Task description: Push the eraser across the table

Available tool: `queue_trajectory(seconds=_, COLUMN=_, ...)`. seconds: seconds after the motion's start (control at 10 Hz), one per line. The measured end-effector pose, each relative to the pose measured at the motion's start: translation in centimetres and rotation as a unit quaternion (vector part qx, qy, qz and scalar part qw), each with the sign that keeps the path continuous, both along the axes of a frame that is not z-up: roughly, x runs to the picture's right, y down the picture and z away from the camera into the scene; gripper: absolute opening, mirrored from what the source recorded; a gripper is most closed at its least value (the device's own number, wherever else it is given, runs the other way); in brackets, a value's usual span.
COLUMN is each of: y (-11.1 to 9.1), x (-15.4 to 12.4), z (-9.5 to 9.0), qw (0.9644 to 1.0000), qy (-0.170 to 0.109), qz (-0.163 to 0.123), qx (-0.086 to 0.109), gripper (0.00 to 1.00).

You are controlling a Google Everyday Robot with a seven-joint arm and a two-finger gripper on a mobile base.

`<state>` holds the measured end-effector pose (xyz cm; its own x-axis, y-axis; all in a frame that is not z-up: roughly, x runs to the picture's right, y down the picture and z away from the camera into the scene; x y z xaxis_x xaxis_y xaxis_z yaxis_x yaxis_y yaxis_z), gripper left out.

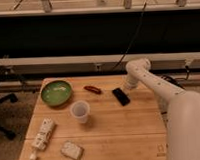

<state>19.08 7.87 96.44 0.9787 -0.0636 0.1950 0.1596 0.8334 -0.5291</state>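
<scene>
one white arm reaches down over the far right of the tabletop (pixel 121 138), its hand (pixel 127 89) low just beside the eraser's (pixel 121 96) far end; cannot tell how the hand is set. the eraser lies flat, angled, right of the red-brown oblong thing (pixel 92 89). a clear cup (pixel 80 111) stands near the middle, a green bowl (pixel 56 92) far left.
</scene>
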Motion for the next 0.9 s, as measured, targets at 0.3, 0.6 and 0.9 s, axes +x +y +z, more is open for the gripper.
queue_trajectory(seconds=0.3, y=0.5, x=-0.5, z=-0.3, qw=0.9999, qy=0.0, qz=-0.01, qx=-0.005, gripper=0.02)
queue_trajectory(seconds=0.6, y=1.1, x=-2.2, z=-0.8, qw=0.9998, qy=-0.005, qz=-0.015, qx=-0.011, gripper=0.02)
queue_trajectory(seconds=0.9, y=1.1, x=-2.1, z=-0.8, qw=0.9998, qy=-0.005, qz=-0.015, qx=-0.01, gripper=0.02)
